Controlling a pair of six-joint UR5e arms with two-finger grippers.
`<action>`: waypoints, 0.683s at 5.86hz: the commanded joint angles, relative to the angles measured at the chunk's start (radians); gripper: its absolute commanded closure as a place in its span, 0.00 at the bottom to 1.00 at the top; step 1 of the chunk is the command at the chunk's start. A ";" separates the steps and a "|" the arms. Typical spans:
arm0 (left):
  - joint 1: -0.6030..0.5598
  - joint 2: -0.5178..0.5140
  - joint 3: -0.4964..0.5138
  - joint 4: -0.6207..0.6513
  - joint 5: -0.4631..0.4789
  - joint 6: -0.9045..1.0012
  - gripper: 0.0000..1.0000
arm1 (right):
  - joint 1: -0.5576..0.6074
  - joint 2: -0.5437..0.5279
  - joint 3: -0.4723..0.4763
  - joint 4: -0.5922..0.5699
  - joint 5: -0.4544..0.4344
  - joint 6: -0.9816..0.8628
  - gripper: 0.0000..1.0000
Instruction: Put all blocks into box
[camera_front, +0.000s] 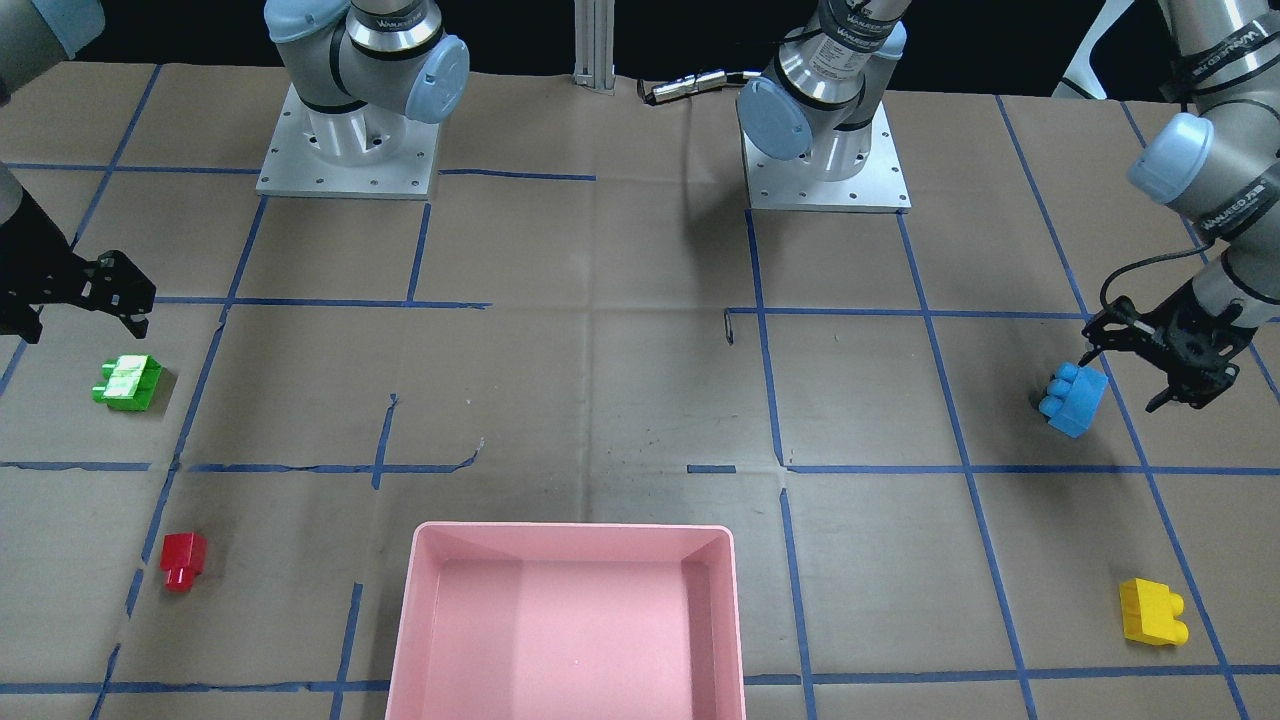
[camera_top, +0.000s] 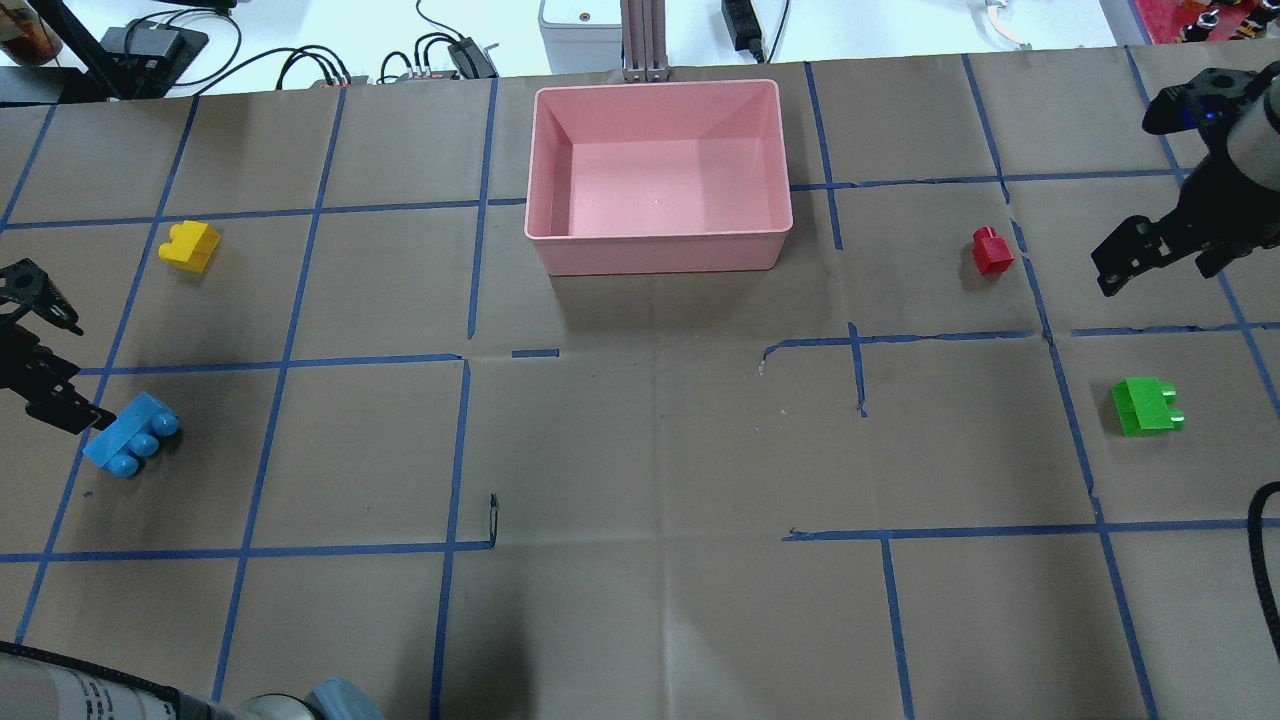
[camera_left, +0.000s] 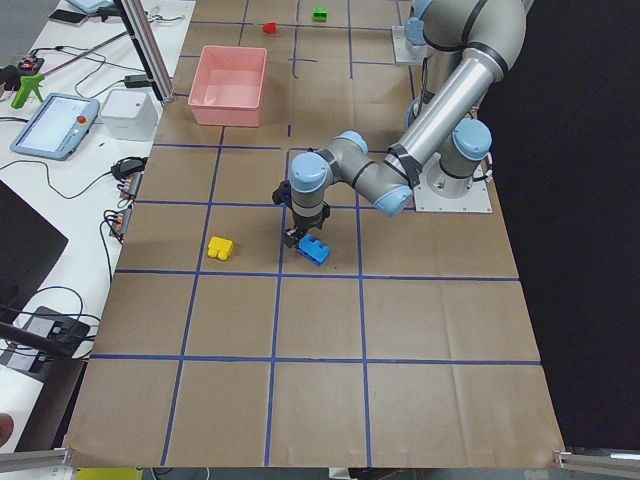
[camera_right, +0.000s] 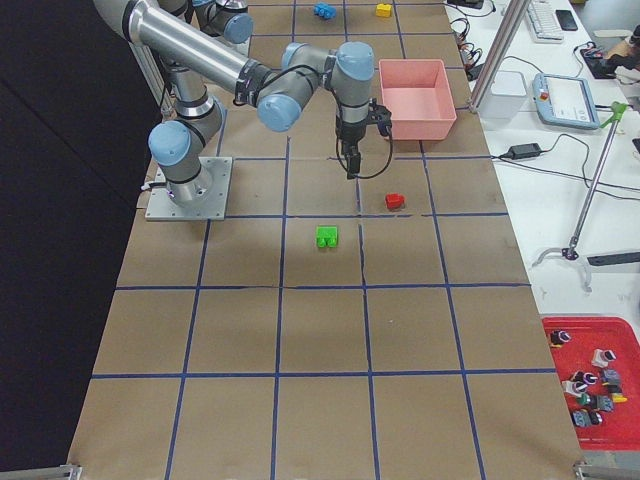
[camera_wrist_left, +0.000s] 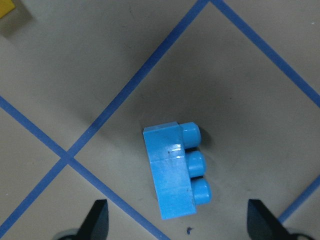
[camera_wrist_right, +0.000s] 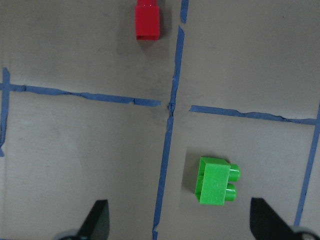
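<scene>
The pink box (camera_front: 572, 529) stands empty at the table's far middle, also in the overhead view (camera_top: 655, 256). The light blue block (camera_front: 1073, 398) lies on its side. My left gripper (camera_front: 1120, 381) is open and hangs just above and beside it; the left wrist view shows the block (camera_wrist_left: 172, 170) between the spread fingers (camera_wrist_left: 98, 218). The yellow block (camera_front: 1152, 611) lies farther out on the same side. My right gripper (camera_front: 85, 328) is open and empty, above the table near the green block (camera_front: 128, 382). The red block (camera_front: 183, 560) lies beyond it. The right wrist view shows green (camera_wrist_right: 216, 181) and red (camera_wrist_right: 148, 20).
Brown paper with blue tape lines (camera_top: 465, 450) covers the table. The two arm bases (camera_front: 348, 150) stand at the robot's edge. Cables and devices (camera_top: 440, 55) lie beyond the table behind the box.
</scene>
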 joint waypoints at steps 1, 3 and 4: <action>0.000 -0.035 -0.044 0.055 -0.018 -0.027 0.05 | -0.114 -0.002 0.151 -0.118 -0.004 -0.010 0.00; 0.003 -0.060 -0.052 0.093 -0.009 -0.012 0.05 | -0.228 0.007 0.194 -0.100 0.126 0.229 0.00; 0.003 -0.062 -0.053 0.095 -0.009 -0.016 0.05 | -0.231 0.011 0.231 -0.112 0.124 0.204 0.01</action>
